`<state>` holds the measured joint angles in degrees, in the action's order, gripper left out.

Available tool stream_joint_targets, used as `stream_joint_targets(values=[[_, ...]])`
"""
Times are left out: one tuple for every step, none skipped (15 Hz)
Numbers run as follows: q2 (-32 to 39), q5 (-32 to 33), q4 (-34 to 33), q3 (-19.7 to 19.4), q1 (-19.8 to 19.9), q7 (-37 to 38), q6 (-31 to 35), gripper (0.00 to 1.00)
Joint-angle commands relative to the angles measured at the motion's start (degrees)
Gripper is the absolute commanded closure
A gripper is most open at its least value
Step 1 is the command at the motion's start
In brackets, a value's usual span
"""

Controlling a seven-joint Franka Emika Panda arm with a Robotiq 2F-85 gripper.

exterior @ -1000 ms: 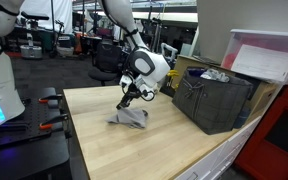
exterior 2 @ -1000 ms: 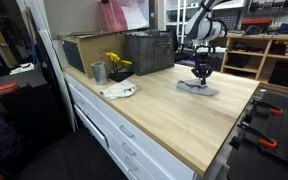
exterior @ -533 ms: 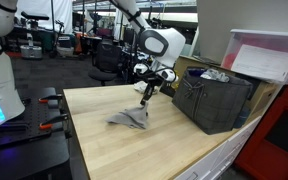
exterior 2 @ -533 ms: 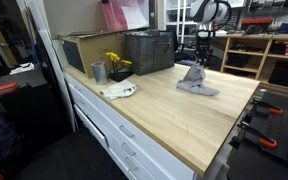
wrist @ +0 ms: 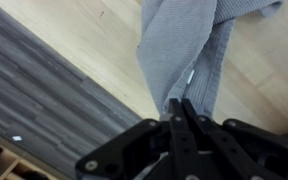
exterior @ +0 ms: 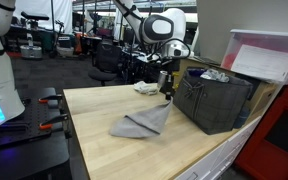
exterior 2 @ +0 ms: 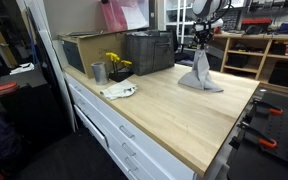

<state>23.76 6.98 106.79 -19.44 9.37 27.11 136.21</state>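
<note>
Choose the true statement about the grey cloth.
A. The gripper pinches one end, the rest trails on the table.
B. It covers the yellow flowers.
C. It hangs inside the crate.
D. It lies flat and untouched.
A: the gripper is shut on one end of the grey cloth, whose rest lies on the table.

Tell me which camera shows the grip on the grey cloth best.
The wrist view: the shut gripper pinches the cloth close up. Both exterior views show the cloth hanging, its lower end on the table, the pinch too small.
</note>
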Motion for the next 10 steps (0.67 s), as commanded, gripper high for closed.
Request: stream_joint_targets(values=[[0.9, 10.9, -0.1, -5.9, -4.5, 12.2, 3.5, 0.99], [1.2, 14.6, -0.3, -7.3, -5.5, 15.5, 4.0, 0.99], [1.6, 18.5, -0.6, -8.8, -6.5, 19.1, 3.9, 0.99], [1.9, 22.4, -0.8, -10.3, -7.6, 22.9, 3.4, 0.99], [1.6, 24.4, -0.7, -10.4, -7.8, 24.9, 2.4, 0.7], [1.2, 26.0, -0.3, -10.3, -7.9, 26.4, 1.6, 0.69], [0.7, 27.0, 0.1, -9.7, -7.7, 27.0, 0.9, 0.64], [0.0, 28.0, 0.9, -9.2, -7.8, 27.9, 0.6, 0.55], [-0.4, 28.8, 1.2, -8.7, -7.8, 28.6, 0.2, 0.49], [-1.1, 28.5, 1.9, -7.8, -7.6, 28.3, -0.3, 0.4]])
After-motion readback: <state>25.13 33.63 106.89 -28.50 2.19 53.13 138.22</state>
